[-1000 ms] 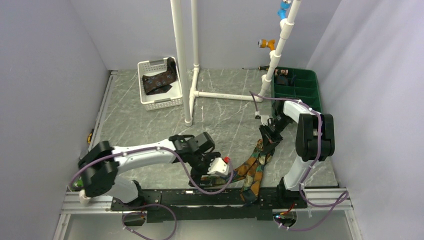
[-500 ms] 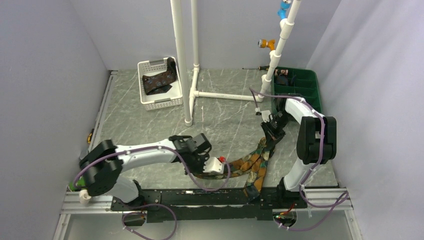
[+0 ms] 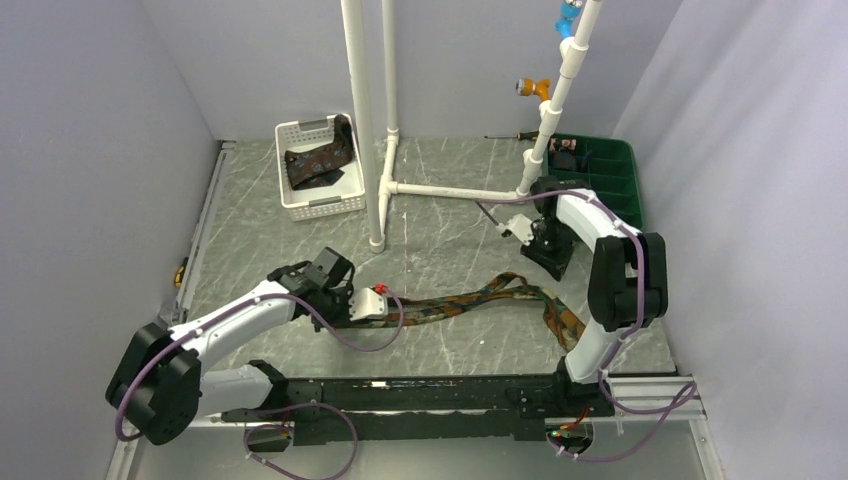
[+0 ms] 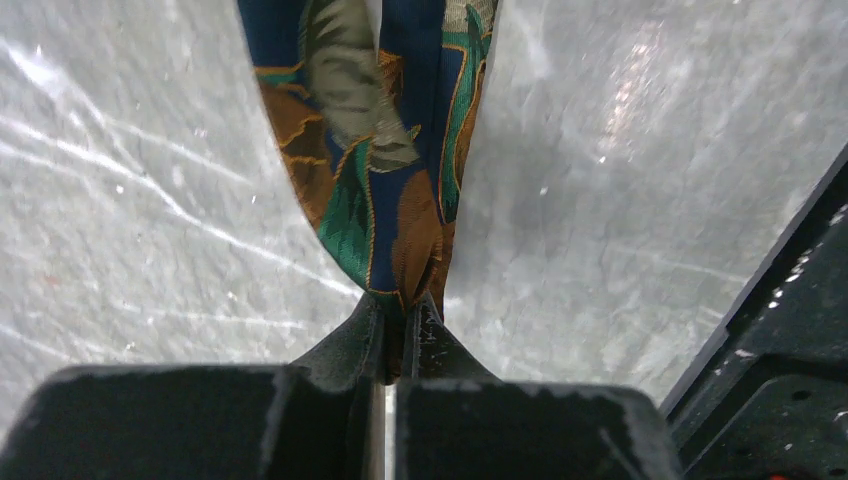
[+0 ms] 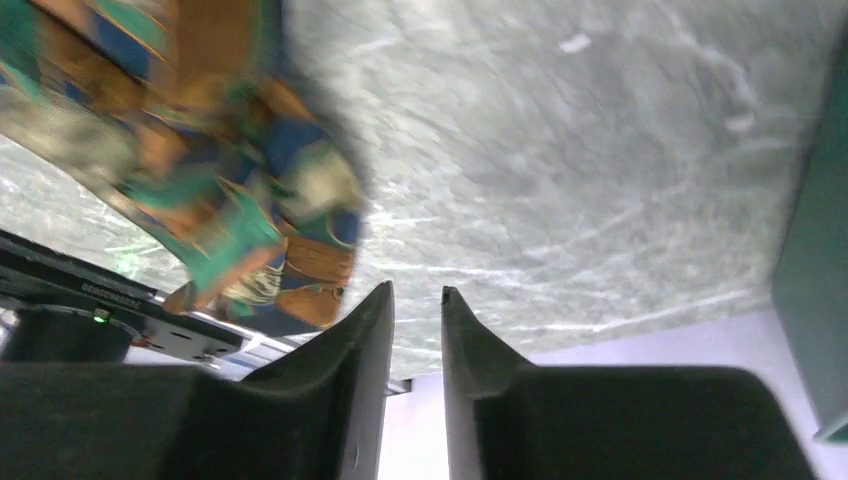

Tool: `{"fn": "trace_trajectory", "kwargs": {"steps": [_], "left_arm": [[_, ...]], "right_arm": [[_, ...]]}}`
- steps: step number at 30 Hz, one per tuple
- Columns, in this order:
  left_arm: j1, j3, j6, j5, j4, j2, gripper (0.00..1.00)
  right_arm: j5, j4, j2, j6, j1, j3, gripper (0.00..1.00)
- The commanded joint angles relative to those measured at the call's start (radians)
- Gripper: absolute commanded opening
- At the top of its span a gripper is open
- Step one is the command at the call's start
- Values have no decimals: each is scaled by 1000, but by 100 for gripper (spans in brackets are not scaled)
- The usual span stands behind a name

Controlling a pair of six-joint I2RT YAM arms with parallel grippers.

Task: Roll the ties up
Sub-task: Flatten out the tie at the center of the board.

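A tie with mottled orange and teal print [image 3: 470, 298] lies stretched across the table, its right part bending down toward the front rail. My left gripper [image 3: 378, 304] is shut on its left tip. In the left wrist view the tie [image 4: 370, 190] runs away from the pinched tip at my left gripper [image 4: 402, 312]. My right gripper [image 3: 550, 260] hovers behind the tie's right bend, open and apart from it. In the right wrist view my right gripper [image 5: 417, 297] holds nothing and the tie [image 5: 235, 205] lies off to its left. A second dark patterned tie [image 3: 318, 165] sits in the white basket [image 3: 300, 130].
A white pipe frame [image 3: 365, 130] stands at the middle back, with its foot bar [image 3: 450, 190] running along the table. A green compartment bin [image 3: 610, 175] sits at the back right, close to my right arm. A black rail [image 3: 400, 395] borders the front edge.
My left gripper shut on the tie's tip and dragged it left, laying the tie out across the table. My right gripper let go of the tie and drew back toward the green bin.
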Motion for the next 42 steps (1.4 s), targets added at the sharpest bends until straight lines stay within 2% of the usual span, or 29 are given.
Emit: {"fn": "trace_trajectory", "kwargs": {"steps": [1, 3, 7, 12, 14, 15, 17, 19, 21, 24, 27, 32, 34, 38, 42], "left_arm": [[35, -13, 69, -44, -19, -65, 0], [38, -3, 66, -49, -14, -65, 0], [57, 6, 81, -65, 9, -71, 0], [86, -57, 127, -117, 105, -206, 1], [88, -105, 172, -111, 116, -293, 6], [88, -130, 202, -92, 104, -338, 12], [87, -166, 290, -23, 37, -438, 42], [87, -176, 370, 69, -71, -526, 65], [89, -158, 363, 105, -117, -577, 71], [107, -73, 261, 119, -146, -525, 70], [202, 31, 135, 196, -149, -374, 70], [394, 163, 44, 323, -154, -109, 69], [438, 203, 30, 340, -165, -10, 65], [440, 237, 34, 379, -185, 124, 59], [396, 208, -17, 304, -91, 204, 59]], "right_arm": [[34, -24, -30, 29, -48, 102, 38], [-41, -72, -18, 87, -68, 150, 48], [-245, -161, -39, 130, -113, 172, 53], [-347, -118, -106, 188, -109, 8, 61], [-361, -86, -122, 208, -103, -74, 62], [-357, -60, -127, 220, -98, -108, 63], [-341, -27, -134, 224, -87, -171, 64], [-273, 45, -136, 226, -72, -243, 63], [-205, 106, -136, 218, -70, -301, 59], [-133, 162, -143, 198, -71, -363, 54], [-101, 182, -152, 176, -72, -403, 44], [-68, 188, -186, 124, -78, -450, 20], [-43, 200, -202, 104, -81, -469, 17], [-48, 189, -204, 97, -80, -459, 17], [-50, 189, -203, 98, -81, -448, 17]]}}
